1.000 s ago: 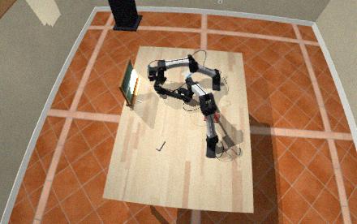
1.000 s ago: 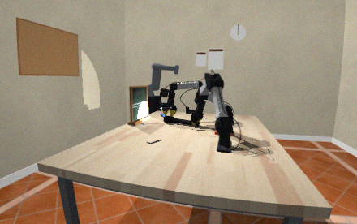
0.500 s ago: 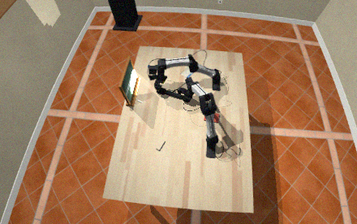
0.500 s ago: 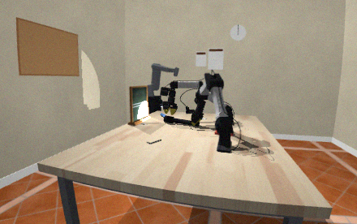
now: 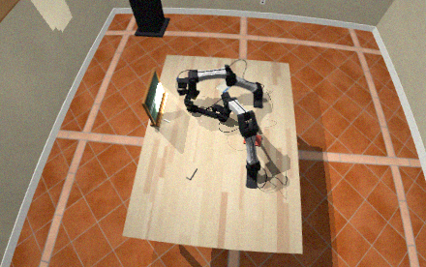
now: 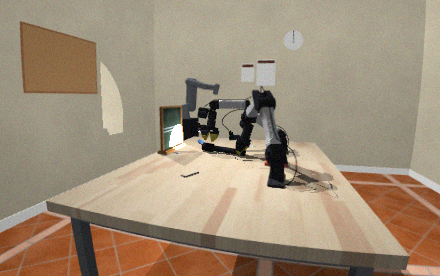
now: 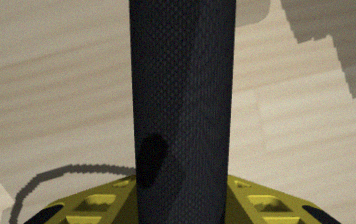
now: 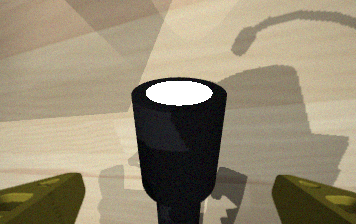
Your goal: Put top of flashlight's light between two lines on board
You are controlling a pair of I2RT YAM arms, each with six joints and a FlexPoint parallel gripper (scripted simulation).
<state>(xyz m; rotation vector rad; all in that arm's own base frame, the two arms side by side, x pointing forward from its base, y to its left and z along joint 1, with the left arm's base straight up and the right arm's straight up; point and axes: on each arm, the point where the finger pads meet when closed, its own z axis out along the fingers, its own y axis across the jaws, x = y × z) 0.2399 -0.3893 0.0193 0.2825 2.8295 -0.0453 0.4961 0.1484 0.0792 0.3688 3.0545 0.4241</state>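
Flashlight (image 5: 205, 112) (image 6: 219, 149) (image 7: 183, 90) (image 8: 179, 145) cropped in wrist views

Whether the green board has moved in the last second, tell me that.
No; the green board stands at the same spot along the table edge.
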